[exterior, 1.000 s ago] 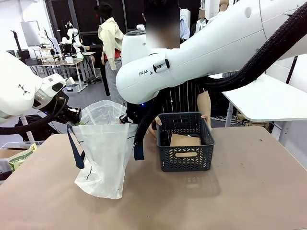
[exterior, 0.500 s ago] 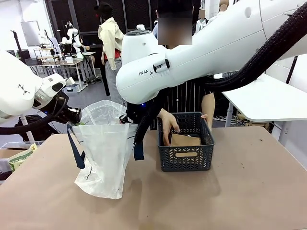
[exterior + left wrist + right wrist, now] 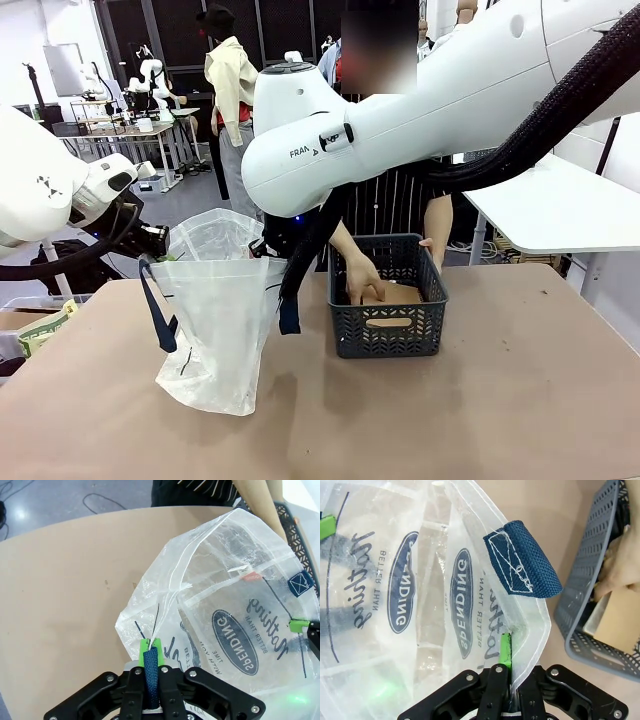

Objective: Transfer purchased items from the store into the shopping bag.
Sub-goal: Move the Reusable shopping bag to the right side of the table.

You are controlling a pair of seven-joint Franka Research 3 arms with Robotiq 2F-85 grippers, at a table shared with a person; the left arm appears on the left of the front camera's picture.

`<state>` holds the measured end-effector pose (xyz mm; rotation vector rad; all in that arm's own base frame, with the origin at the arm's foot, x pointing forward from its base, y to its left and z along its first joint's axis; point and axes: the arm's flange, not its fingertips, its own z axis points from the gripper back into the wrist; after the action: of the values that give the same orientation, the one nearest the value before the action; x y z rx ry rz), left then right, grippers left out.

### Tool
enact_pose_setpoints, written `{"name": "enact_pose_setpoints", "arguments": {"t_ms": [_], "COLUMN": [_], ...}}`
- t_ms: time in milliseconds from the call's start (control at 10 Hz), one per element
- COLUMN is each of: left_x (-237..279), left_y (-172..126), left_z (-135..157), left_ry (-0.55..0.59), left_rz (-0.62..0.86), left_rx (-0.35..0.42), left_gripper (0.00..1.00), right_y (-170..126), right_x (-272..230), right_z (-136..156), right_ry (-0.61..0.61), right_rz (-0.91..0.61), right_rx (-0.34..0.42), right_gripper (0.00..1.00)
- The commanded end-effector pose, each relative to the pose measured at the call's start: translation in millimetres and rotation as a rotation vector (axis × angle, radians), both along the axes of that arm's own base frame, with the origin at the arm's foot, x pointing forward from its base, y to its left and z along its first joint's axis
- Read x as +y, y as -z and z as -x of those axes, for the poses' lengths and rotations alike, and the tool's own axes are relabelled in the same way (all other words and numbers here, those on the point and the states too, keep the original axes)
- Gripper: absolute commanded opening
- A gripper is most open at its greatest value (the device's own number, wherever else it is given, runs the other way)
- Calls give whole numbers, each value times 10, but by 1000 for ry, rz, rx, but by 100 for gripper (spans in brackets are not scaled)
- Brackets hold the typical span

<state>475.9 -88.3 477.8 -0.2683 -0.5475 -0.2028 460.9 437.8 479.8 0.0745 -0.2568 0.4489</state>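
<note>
The shopping bag (image 3: pixel 215 320), translucent white with navy handles, hangs open above the table between my two grippers. My left gripper (image 3: pixel 158 244) is shut on its left rim and strap; in the left wrist view the gripper (image 3: pixel 151 656) pinches the navy strap beside the bag (image 3: pixel 235 620). My right gripper (image 3: pixel 268 246) is shut on the right rim, and in the right wrist view this gripper (image 3: pixel 506 652) clamps the plastic edge below a navy handle (image 3: pixel 522 557). The store, a black mesh basket (image 3: pixel 388 330), stands to the right. A person's hand (image 3: pixel 362 283) is inside it, on a flat brown package (image 3: pixel 405 295).
A white side table (image 3: pixel 560 215) stands at the right, beyond the brown table's (image 3: pixel 500 420) corner. A greenish box (image 3: pixel 40 328) lies off the table's left edge. The basket's grey wall (image 3: pixel 590 580) is close to my right gripper.
The person's hand has come down into the basket and now rests on the brown package. Both arms and the bag have stayed still.
</note>
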Motion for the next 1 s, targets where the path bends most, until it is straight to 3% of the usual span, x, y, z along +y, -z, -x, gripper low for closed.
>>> {"name": "enact_pose_setpoints", "arguments": {"t_ms": [0, 900], "left_x": [33, 33], "left_y": [-7, -7], "left_z": [-16, -16], "left_ry": [1, 1], "left_rz": [-4, -4], "left_rx": [-7, -7], "left_gripper": [0, 0], "right_y": [10, 10], "right_x": [-8, -8], "right_z": [15, 15], "right_ry": [17, 17], "right_rz": [-3, -3], "right_rx": [-1, -1], "right_gripper": [0, 0]}}
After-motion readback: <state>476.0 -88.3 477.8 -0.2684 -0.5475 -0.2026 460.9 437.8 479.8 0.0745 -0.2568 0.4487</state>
